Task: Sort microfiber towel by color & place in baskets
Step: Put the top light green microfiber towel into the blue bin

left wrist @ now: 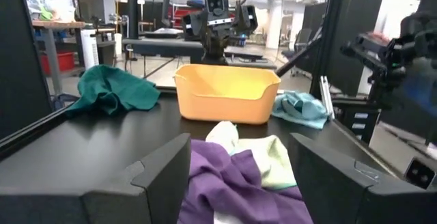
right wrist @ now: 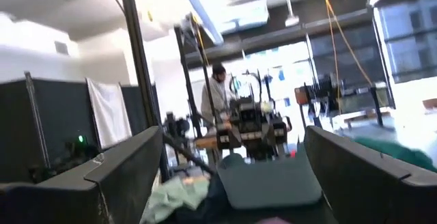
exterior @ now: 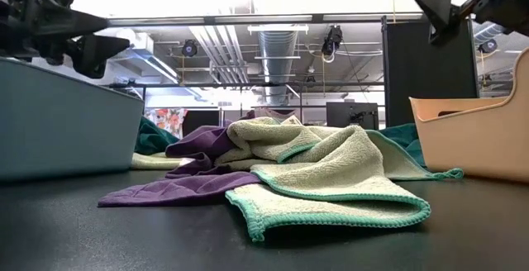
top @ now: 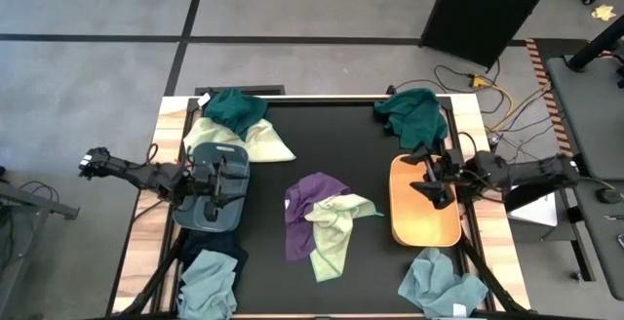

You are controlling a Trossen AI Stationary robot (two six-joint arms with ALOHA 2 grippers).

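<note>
Black mat across the table in the high view, and on it the left gripper (top: pixel 216 185) hovers over the grey-blue basket (top: pixel 211 215), fingers parted, nothing between them. Across the mat, the right gripper (top: pixel 430 178) hangs over the orange-tan basket (top: pixel 425 224), spread wide and empty too. Between the baskets lies a purple towel (top: pixel 310 201) with a pale yellow-green towel (top: pixel 336 224) draped over it. Dark teal towels sit at both far corners (top: pixel 232 107) (top: pixel 413 111), light blue-grey ones at the near corners (top: pixel 207 281) (top: pixel 441 283), and another pale towel (top: pixel 255 140) lies just beside the grey-blue basket.

Low view now: the pale towel (exterior: pixel 331 176) with its green stitched hem lies on top of the purple one (exterior: pixel 178 184), grey-blue basket wall (exterior: pixel 62 122) on one side, orange-tan basket (exterior: pixel 475 135) on the other.

Left wrist view: two dark fingers (left wrist: pixel 147 179) stand apart, holding nothing, purple and pale cloth showing beyond them, the orange-tan basket (left wrist: pixel 225 94) farther off.

Right wrist view: fingers (right wrist: pixel 119 173) wide, empty, the grey-blue basket (right wrist: pixel 270 183) ahead, a person (right wrist: pixel 217 94) standing in the room behind. No readable writing anywhere.
</note>
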